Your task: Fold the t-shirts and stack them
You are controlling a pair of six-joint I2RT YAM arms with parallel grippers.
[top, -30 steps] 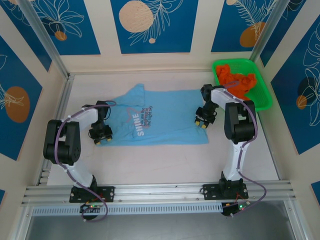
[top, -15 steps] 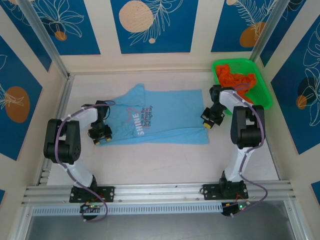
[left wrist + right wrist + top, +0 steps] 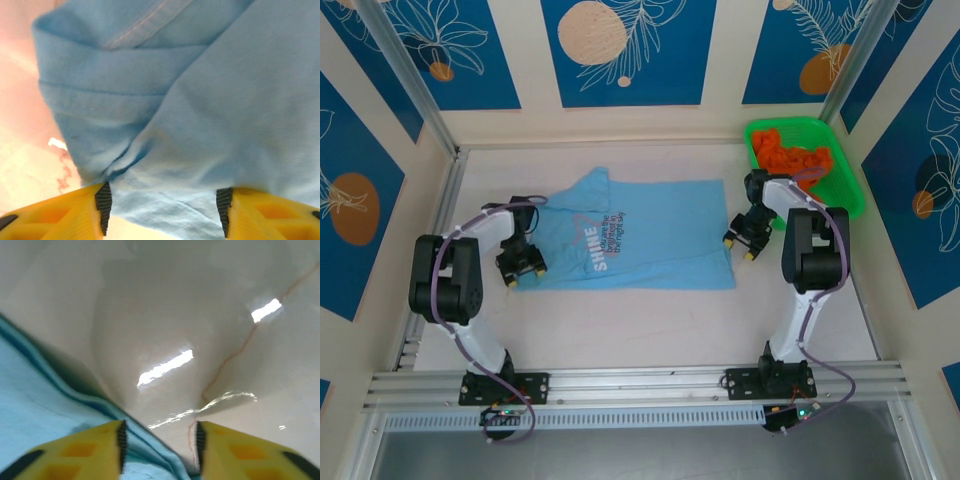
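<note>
Left fingers [image 3: 50, 216] and right fingers [image 3: 75, 452] released — blue t-shirt [image 3: 640, 245] flat on glossy pale table [image 3: 620, 320], blue-panelled walls [image 3: 628, 50].

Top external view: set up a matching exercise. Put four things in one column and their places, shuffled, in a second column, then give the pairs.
Things:
1. light blue t-shirt
2. orange t-shirt
3. green basket
4. left gripper

Places:
A. in the far right corner
B. crumpled inside the basket
C. at the blue shirt's left edge
D. spread flat in the middle

Pairs: 1-D, 2-B, 3-A, 4-C
</note>
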